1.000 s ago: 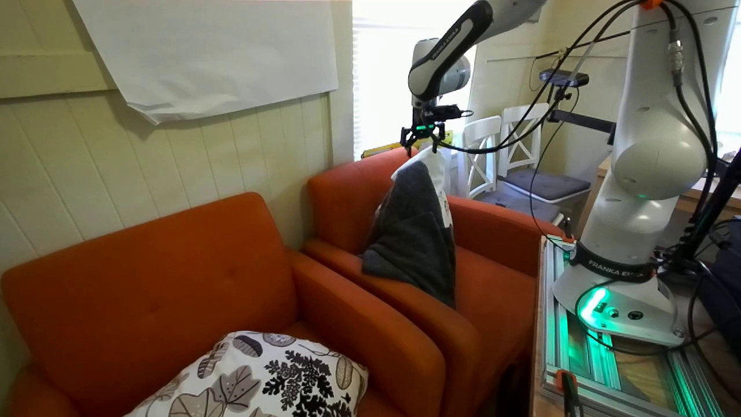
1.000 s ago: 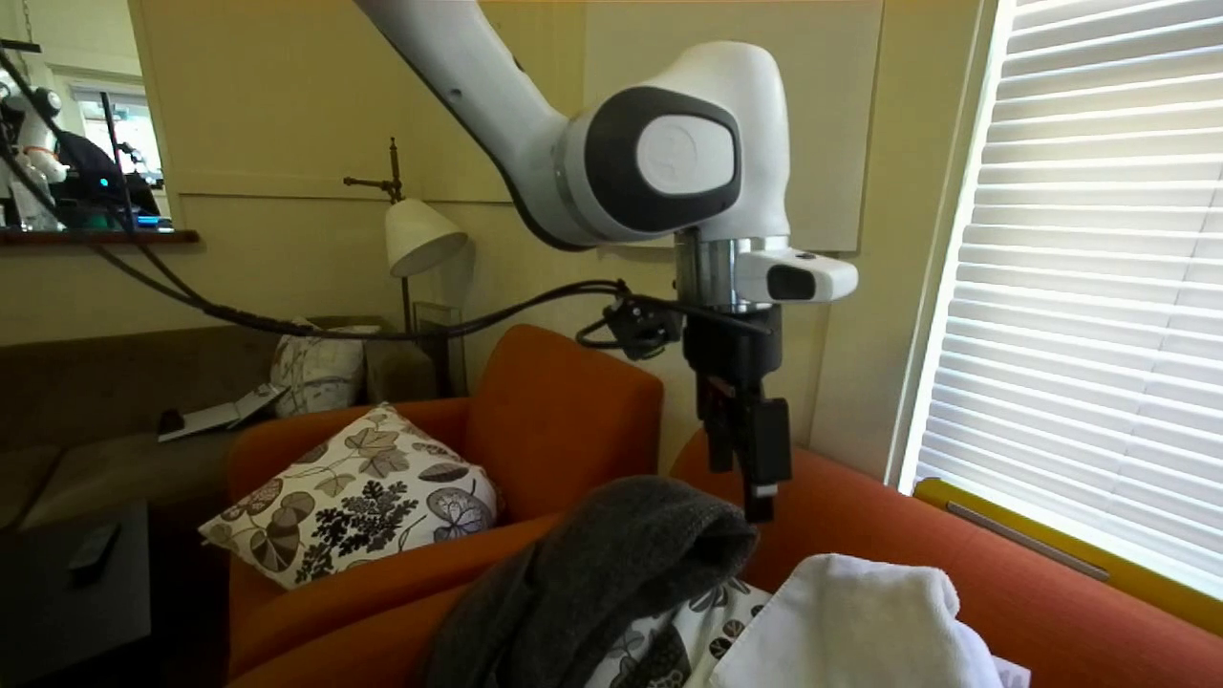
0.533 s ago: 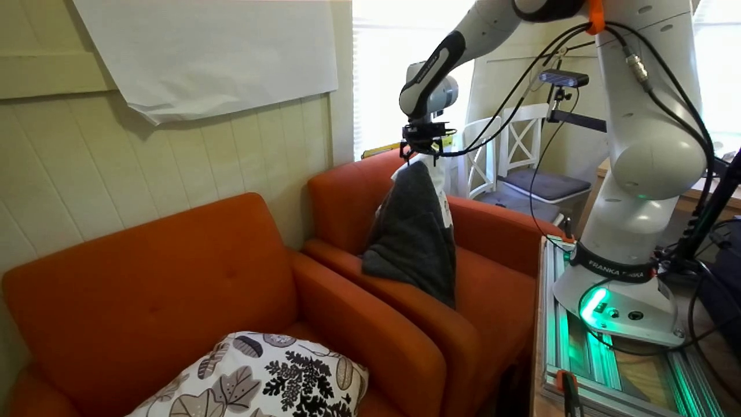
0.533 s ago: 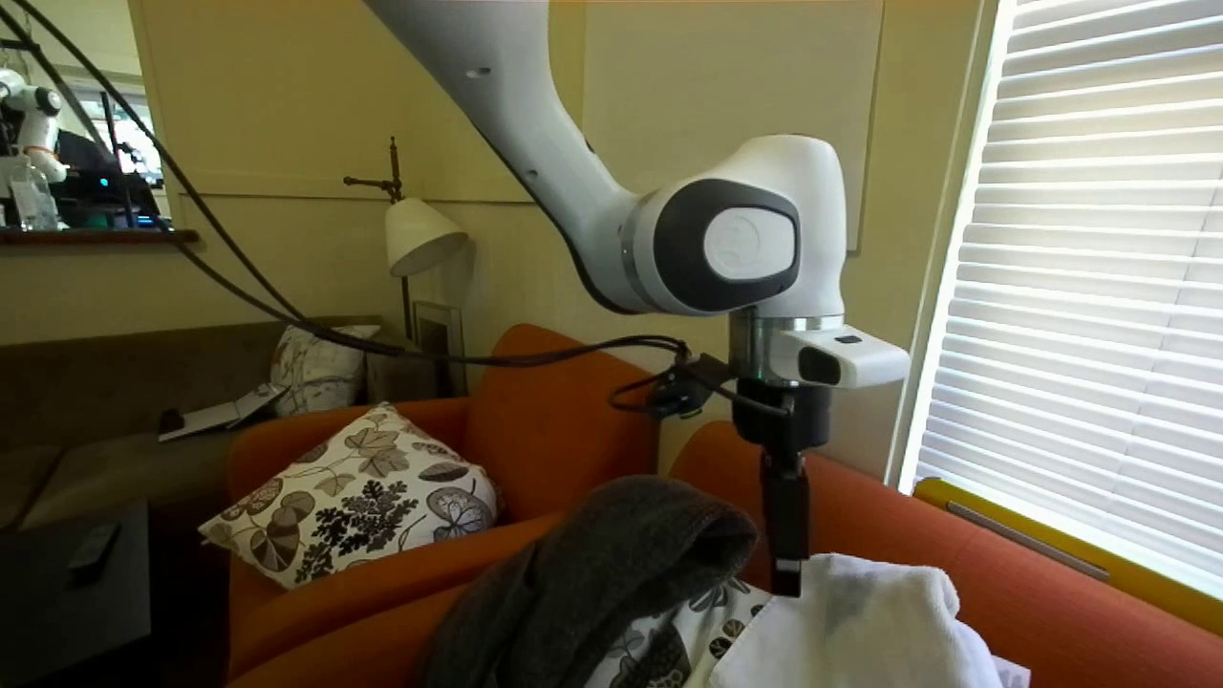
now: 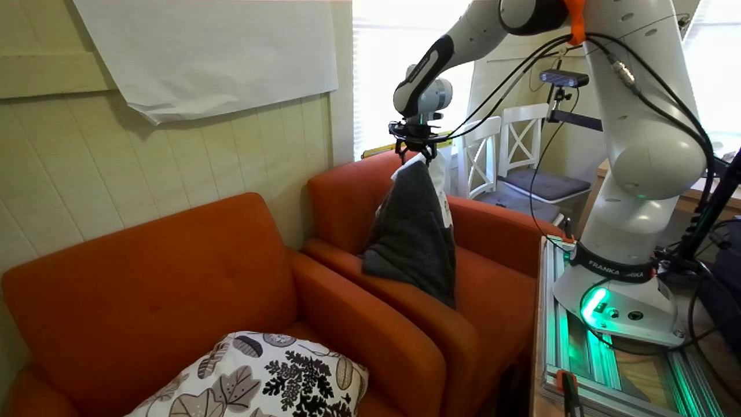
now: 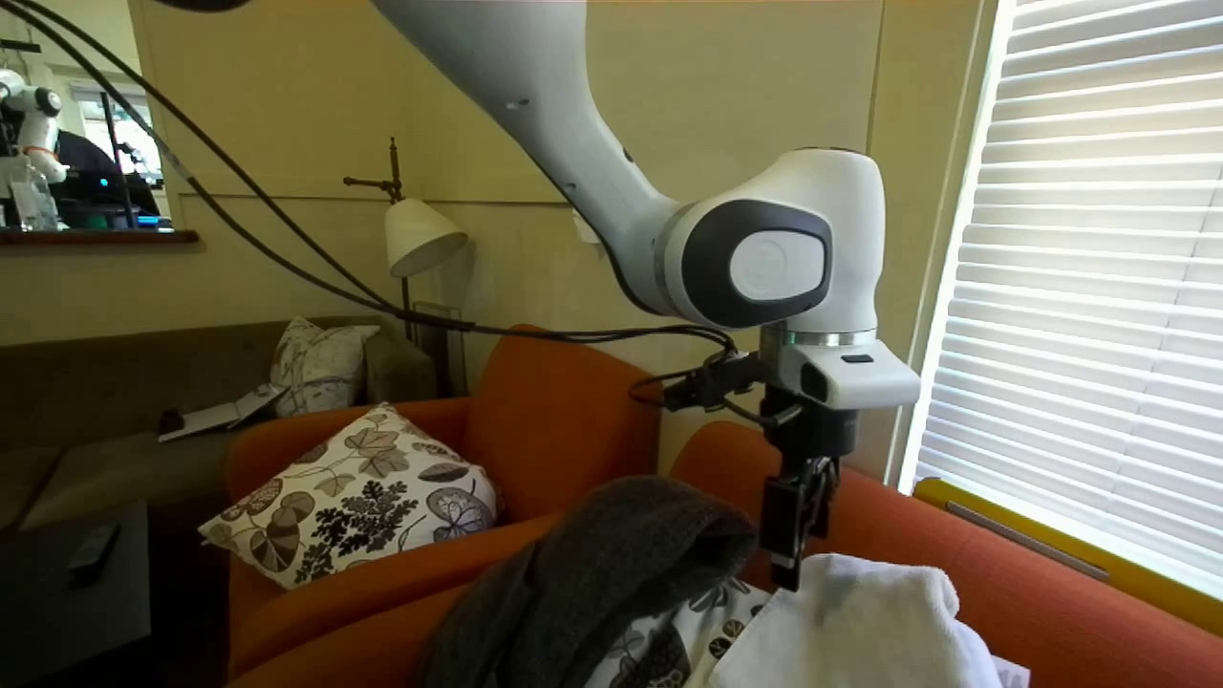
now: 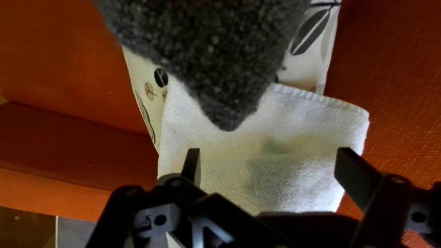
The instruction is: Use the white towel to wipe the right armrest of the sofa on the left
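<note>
The white towel point(image 6: 879, 626) lies draped over a patterned cushion on an orange sofa. It also shows in the wrist view point(image 7: 224, 168), and its top peeks out in an exterior view point(image 5: 438, 171). My gripper point(image 7: 268, 155) is open and empty, pointing down over the towel, with its fingers apart. In both exterior views the gripper point(image 5: 415, 160) point(image 6: 801, 564) is at the towel's upper edge; I cannot tell if it touches. The sofa on the left point(image 5: 150, 272) is orange. Its right armrest point(image 5: 365, 321) is bare; it also shows in an exterior view point(image 6: 411, 583).
A dark grey blanket point(image 5: 411, 237) point(image 6: 611, 564) covers part of the cushion beside the towel, its tip over the towel in the wrist view point(image 7: 213, 51). A patterned pillow point(image 5: 278, 376) point(image 6: 363, 492) lies on the left sofa. Cables point(image 6: 535, 333) hang from the arm. A wall stands behind.
The gripper has come down toward the towel and turned about its vertical axis. In the last half second it has shifted slightly and kept turning. The towel and blanket have not moved.
</note>
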Available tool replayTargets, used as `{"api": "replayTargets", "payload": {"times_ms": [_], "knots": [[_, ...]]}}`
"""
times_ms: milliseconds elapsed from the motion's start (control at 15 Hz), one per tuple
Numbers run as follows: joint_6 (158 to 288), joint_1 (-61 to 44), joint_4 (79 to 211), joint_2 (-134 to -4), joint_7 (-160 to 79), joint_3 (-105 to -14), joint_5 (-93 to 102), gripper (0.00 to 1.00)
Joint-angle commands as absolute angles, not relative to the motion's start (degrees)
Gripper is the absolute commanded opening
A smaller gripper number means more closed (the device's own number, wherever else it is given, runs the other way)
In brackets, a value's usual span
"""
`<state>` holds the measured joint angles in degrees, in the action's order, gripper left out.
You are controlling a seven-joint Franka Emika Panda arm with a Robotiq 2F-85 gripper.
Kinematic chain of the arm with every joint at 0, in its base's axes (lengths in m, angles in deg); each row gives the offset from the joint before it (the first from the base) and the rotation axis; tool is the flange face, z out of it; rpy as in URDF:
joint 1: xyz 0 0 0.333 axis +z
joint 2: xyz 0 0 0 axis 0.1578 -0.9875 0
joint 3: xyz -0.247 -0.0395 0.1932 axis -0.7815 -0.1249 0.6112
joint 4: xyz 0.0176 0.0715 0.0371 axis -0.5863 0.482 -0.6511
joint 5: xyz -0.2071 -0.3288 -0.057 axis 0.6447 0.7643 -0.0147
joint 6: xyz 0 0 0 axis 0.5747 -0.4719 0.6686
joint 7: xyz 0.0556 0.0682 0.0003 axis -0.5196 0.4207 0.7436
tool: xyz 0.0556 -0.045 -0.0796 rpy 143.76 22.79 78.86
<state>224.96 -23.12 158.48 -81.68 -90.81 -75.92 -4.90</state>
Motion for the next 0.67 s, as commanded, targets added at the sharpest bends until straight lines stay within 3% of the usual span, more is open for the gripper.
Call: {"api": "replayTargets", "payload": {"times_ms": [0,467,600], "knots": [[224.7,-23.3,158.0,-81.9,-91.6,-75.7,-5.0,1.00],[224.6,-23.4,157.8,-82.1,-92.5,-75.7,-5.2,1.00],[229.7,-21.1,156.4,-84.4,-99.7,-78.5,-2.7,1.00]]}}
